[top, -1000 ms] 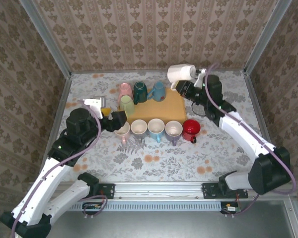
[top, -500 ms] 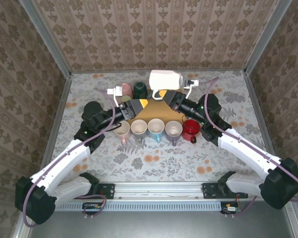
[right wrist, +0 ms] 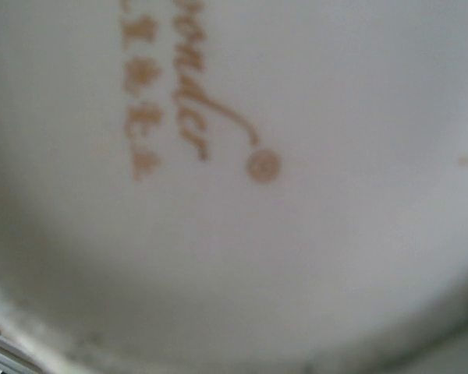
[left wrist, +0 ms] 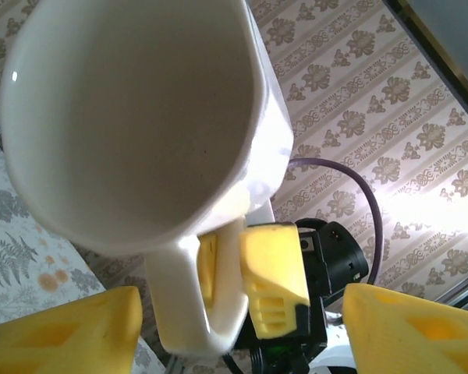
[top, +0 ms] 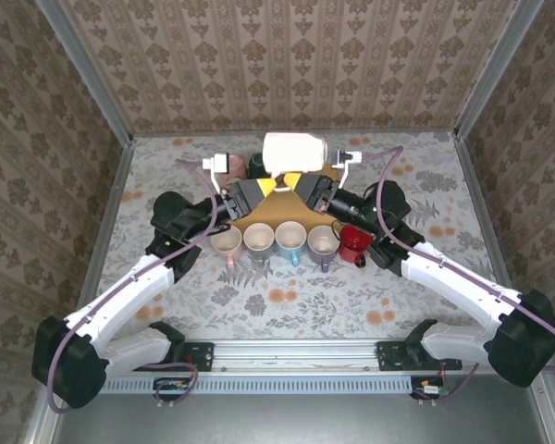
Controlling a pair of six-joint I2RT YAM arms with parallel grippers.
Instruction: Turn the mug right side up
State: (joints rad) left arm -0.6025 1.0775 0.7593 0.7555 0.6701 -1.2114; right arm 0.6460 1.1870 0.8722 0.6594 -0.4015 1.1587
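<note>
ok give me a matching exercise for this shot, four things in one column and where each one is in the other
1 white mug
2 red mug
3 dark green mug
4 wooden board

a right end of the near row of mugs
b flat on the table behind the near row
c held up in the air
d by the board's far left corner

Pairs: 1-c, 2-a, 3-d, 4-b
</note>
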